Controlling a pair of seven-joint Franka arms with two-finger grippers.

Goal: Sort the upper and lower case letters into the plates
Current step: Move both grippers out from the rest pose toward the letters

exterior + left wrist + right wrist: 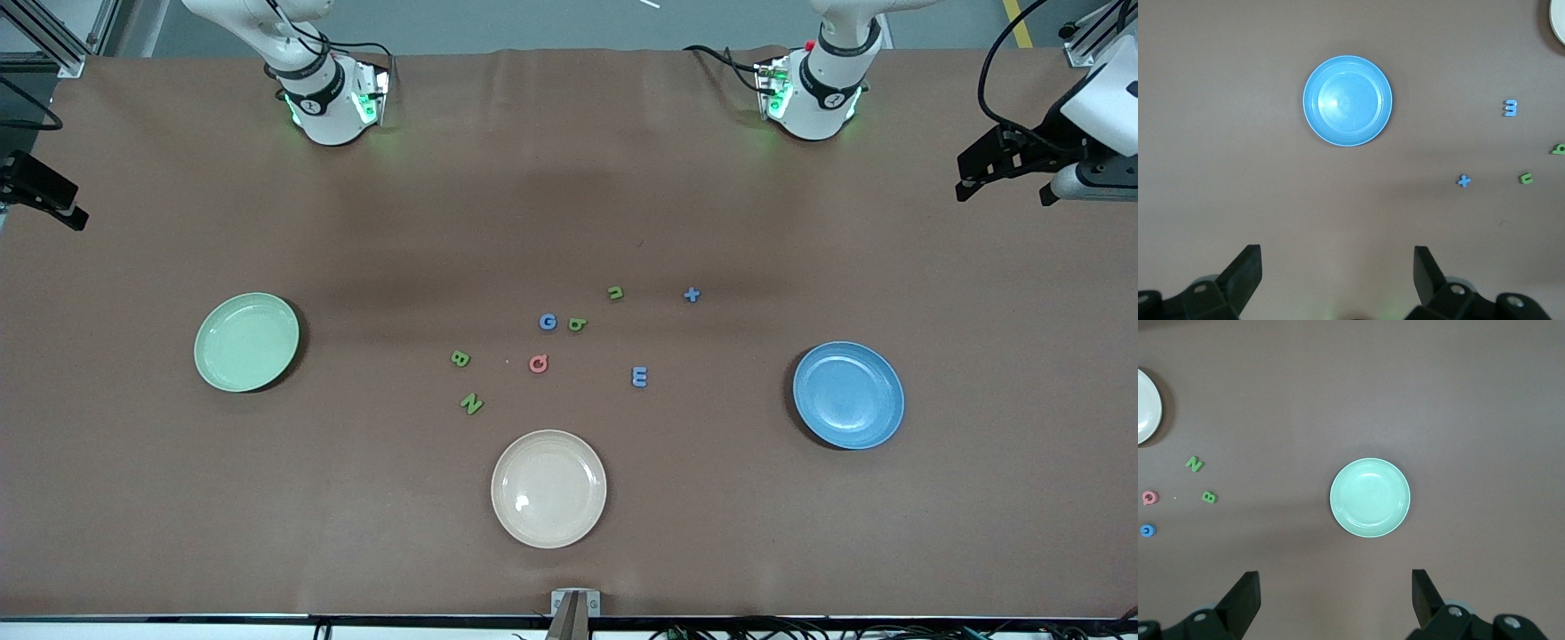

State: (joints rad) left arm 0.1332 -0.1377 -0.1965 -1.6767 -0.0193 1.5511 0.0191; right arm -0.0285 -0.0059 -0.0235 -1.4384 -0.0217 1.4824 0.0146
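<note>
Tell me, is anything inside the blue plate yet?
No. The blue plate is bare inside, and nothing covers it, so its whole bowl shows. All eight letters lie on the table, between it and the green plate, which is bare too.

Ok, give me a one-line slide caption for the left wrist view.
Open left tool high over an empty blue plate, with small toy letters scattered on the brown table.

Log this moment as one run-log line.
phase: start | left tool: open, high over table by blue plate | right tool: open, by green plate | letters: all on table, none sorted
</note>
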